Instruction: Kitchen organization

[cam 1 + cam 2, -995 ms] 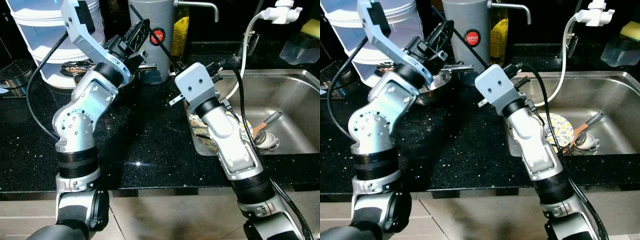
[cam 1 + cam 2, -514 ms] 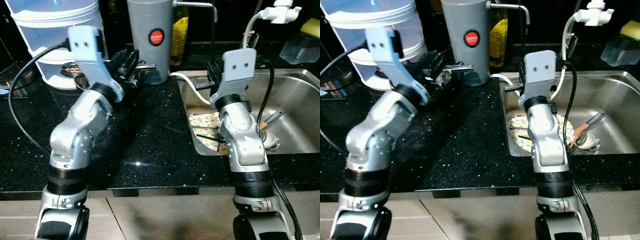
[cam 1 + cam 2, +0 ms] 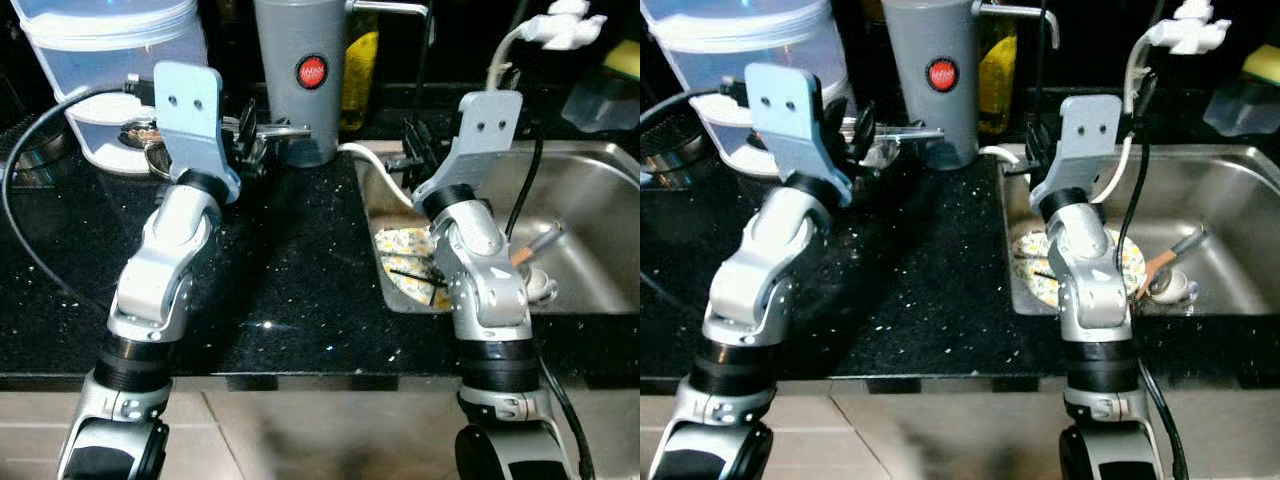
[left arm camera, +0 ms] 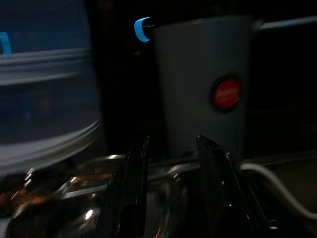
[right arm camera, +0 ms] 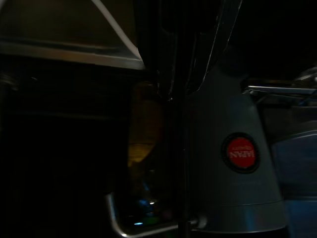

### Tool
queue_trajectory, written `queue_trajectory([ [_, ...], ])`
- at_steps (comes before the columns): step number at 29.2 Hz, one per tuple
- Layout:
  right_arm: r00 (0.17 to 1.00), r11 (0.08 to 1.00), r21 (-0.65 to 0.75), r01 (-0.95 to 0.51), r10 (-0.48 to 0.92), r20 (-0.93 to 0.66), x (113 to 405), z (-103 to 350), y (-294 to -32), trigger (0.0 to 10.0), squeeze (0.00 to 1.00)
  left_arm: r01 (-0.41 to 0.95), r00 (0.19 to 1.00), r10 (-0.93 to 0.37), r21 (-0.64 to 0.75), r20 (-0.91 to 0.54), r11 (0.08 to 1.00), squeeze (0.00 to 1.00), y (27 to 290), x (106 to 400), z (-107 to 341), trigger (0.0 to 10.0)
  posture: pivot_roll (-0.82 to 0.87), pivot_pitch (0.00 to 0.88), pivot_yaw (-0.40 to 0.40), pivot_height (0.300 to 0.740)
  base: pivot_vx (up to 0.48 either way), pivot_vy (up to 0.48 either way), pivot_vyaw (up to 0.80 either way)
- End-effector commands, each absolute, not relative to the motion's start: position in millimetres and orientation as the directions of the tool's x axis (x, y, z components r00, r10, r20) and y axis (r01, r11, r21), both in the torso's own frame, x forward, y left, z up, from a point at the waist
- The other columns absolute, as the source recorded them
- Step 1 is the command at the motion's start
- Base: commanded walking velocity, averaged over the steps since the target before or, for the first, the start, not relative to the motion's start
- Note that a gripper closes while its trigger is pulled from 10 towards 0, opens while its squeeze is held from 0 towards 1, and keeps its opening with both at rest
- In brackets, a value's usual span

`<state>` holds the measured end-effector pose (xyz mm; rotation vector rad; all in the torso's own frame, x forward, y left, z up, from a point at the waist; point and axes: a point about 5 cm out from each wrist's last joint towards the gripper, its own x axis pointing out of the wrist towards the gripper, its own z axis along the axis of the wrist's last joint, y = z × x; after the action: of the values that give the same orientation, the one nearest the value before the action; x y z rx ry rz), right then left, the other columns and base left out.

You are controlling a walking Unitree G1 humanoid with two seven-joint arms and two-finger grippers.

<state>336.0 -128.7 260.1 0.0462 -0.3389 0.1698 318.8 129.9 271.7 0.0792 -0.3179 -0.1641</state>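
Note:
My left gripper (image 3: pixel 243 140) reaches to the back of the black counter (image 3: pixel 300 290). Its fingers (image 4: pixel 136 188) stand open just over a steel pan (image 4: pixel 69 203), with nothing between them. The pan's handle (image 3: pixel 285 129) points at a grey canister (image 3: pixel 305 80) with a red sticker. My right gripper (image 3: pixel 412 150) hovers at the sink's back left corner and points at that canister (image 5: pixel 233 163), its jaws closed on a long thin black rod. In the steel sink (image 3: pixel 590 190) lies a floral plate (image 3: pixel 405 245) with black chopsticks on it.
A white water container (image 3: pixel 100 60) stands at the back left beside the pan. A yellow bottle (image 3: pixel 362 55) is behind the canister. A white hose (image 3: pixel 375 170) runs along the sink's edge. A cup (image 3: pixel 540 285) and a wooden utensil lie in the sink.
Both arms have swung upright. The left forearm straightened toward the pan. The right wrist moved from over the counter to the sink's back left corner.

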Motion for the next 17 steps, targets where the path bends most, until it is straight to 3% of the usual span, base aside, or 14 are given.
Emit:
queue_trajectory([
  [1,0.929,0.985,0.024,-0.17,0.152,0.337,335.2,262.5,-132.1,10.0,0.0,0.153,0.932,-0.19,0.14,0.308,0.978,0.0,126.4,318.4,270.3,10.0,0.04,0.0,0.005,0.74,0.0,-0.454,0.0],
  [11,0.93,0.985,0.022,-0.169,0.152,0.335,335.4,261.5,-131.5,10.0,0.0,0.149,0.928,-0.19,0.146,0.321,0.978,0.0,125.7,320.0,268.9,10.0,0.04,0.0,0.007,0.74,0.0,-0.442,0.0],
  [17,0.93,0.985,0.024,-0.171,0.153,0.336,335.1,261.6,-131.6,10.0,0.0,0.155,0.931,-0.188,0.126,0.314,0.98,0.0,125.6,320.1,267.0,10.0,0.05,0.0,0.008,0.74,0.0,-0.08,0.0],
])
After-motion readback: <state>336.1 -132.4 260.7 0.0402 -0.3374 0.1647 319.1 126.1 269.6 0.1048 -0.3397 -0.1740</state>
